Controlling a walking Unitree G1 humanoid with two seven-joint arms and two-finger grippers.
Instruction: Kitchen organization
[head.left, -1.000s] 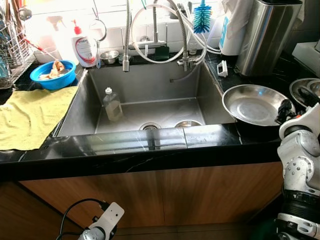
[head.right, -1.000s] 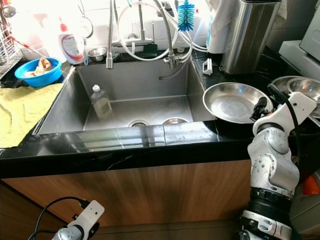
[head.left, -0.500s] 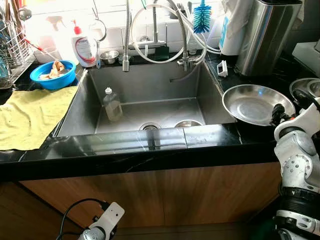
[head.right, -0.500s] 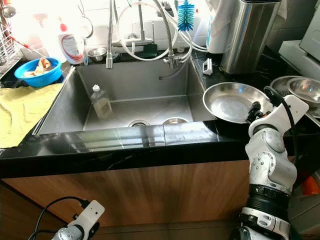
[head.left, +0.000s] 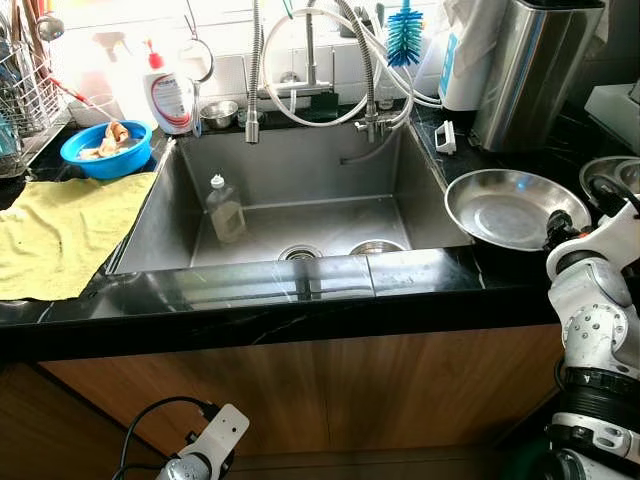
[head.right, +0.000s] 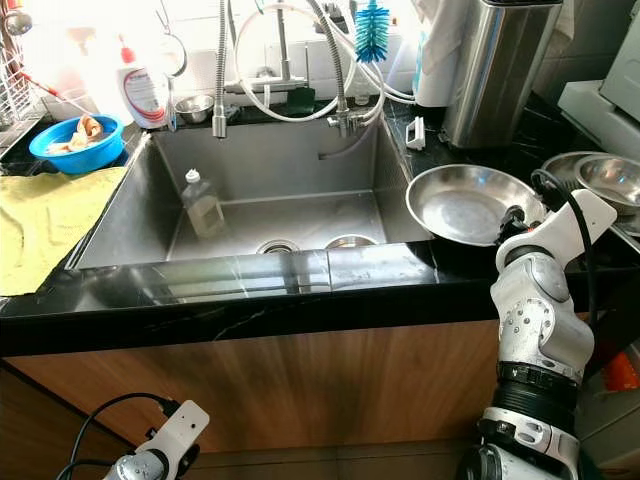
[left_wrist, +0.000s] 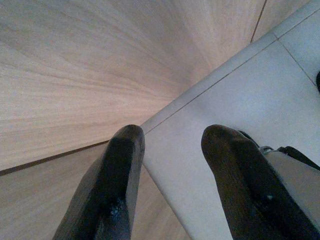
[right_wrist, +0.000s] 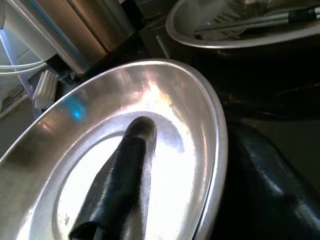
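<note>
A wide steel plate lies on the black counter just right of the sink. My right gripper is at the plate's near right rim. In the right wrist view the right gripper is open and straddles that rim: one black finger lies over the plate's inside, the other sits outside and below the edge. Whether either finger touches the metal I cannot tell. My left arm hangs low in front of the wooden cabinet, and the left gripper is open over the floor tiles.
The steel sink holds a small clear bottle. A yellow cloth and a blue bowl lie to its left. A tall steel canister stands behind the plate, and more steel bowls sit at the far right.
My right gripper has barely moved and is still at the plate's near right rim. The left arm has not moved.
</note>
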